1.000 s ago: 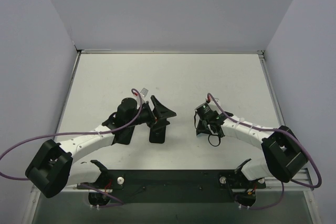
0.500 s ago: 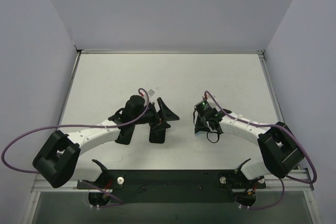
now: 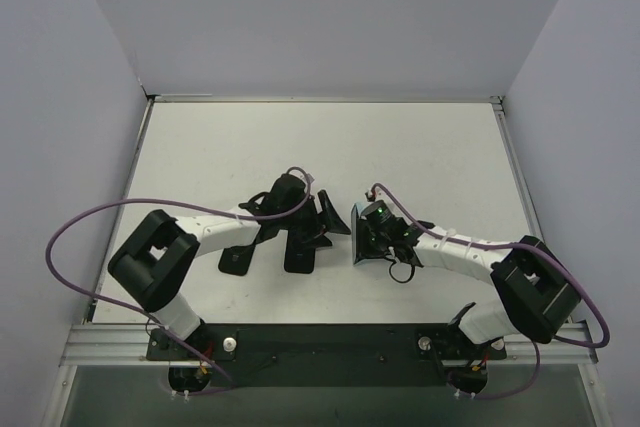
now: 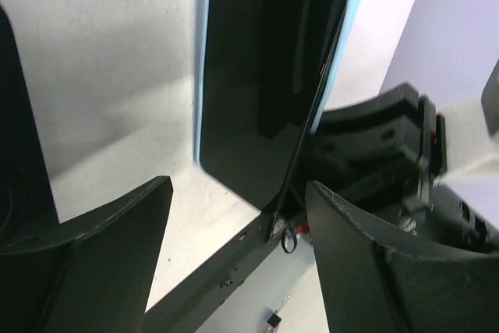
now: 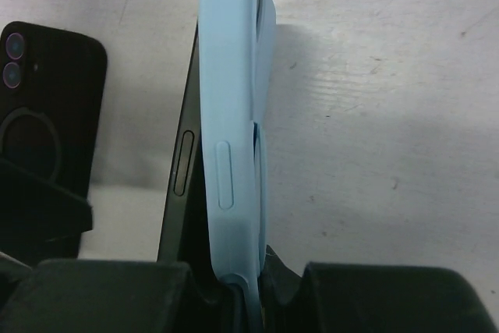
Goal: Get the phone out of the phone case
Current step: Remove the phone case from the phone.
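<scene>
The right jaws pinch one end of the pale blue phone case [image 5: 230, 115], held on edge. The phone [image 4: 269, 68] sits in it, its dark side edge apparently standing proud of the lip. The left jaws are spread, facing the screen. Bare table [image 5: 390, 76] lies behind the case, and a black two-lens phone [image 5: 47, 122] lies flat just beside it.

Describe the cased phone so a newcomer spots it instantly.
On the white table, find the right hand near the middle. The phone it grips stands on edge. Only it wears a pale blue case; the black neighbour lies flat.
</scene>
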`<state>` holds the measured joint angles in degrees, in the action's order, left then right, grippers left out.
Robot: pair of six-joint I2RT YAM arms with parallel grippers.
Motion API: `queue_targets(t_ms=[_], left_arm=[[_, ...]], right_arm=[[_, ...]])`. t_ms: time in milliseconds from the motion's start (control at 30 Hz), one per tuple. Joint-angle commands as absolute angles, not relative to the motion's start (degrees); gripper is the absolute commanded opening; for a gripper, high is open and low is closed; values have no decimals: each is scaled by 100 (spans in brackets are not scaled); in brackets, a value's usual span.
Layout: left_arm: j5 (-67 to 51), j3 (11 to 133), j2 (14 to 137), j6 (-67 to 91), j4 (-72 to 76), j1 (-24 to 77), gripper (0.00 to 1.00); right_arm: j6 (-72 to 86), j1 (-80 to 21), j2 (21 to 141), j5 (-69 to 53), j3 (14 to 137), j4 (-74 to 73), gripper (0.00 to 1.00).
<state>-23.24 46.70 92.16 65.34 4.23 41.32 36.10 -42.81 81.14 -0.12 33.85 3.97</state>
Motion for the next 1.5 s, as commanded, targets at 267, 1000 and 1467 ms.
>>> queue_targets(t_ms=[267, 1000, 1467], left_arm=[[-1732, 5879, 10116, 6162, -296, 4499, 76], [-860, 5345, 9897, 6433, -810, 4755, 59], [-940, 4782, 9624, 6706, -290, 4755, 58]], right_arm=[[3656, -4729, 8534, -1151, 3041, -430, 0], [3779, -4781, 8639, -1081, 3296, -519, 0], [3850, -4773, 8657, -1125, 3252, -404, 0]])
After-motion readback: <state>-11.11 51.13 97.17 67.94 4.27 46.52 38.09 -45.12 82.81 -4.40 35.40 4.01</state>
